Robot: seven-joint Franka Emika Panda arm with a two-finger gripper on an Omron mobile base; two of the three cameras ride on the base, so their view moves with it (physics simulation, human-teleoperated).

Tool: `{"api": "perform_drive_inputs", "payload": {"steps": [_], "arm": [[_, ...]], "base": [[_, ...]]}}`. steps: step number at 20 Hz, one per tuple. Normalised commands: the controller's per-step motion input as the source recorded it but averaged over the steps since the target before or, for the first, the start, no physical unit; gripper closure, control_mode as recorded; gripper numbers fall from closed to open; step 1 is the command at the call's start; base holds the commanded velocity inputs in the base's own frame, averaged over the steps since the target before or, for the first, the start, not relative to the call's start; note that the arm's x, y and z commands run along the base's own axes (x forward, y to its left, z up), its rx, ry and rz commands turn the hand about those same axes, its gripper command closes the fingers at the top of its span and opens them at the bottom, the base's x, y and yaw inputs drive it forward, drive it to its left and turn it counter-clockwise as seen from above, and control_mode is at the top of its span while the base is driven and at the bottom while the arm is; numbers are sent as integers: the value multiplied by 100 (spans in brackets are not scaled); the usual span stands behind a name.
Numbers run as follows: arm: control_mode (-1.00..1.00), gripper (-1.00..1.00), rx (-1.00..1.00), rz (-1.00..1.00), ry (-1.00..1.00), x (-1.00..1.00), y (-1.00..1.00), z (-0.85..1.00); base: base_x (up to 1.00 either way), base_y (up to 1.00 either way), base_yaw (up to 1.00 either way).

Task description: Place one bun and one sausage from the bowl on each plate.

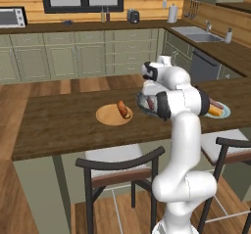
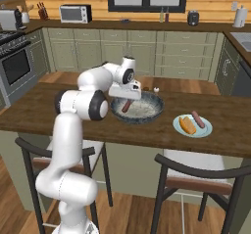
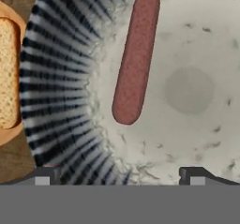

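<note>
No text, label, brand, number or sign can be read anywhere. The microwave (image 2: 75,13) on the back counter shows a plain face (its panel is too small and blurred for any marking). Right of the microwave, the bottles (image 2: 163,15) under the window carry no legible labels. The bowl (image 3: 65,78) bears a striped rim pattern, no lettering.
</note>
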Motion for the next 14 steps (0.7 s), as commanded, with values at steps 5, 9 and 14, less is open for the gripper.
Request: {"api": "perform_drive_inputs", "payload": {"steps": [5, 9, 14], "arm": [[-100, -100, 0, 0, 0, 22, 1, -24], [-100, -100, 0, 0, 0, 28, 1, -14], [-100, -100, 0, 0, 0, 29, 0, -13]], "base": [[0, 0, 0], [0, 0, 0], [0, 0, 0]]}}
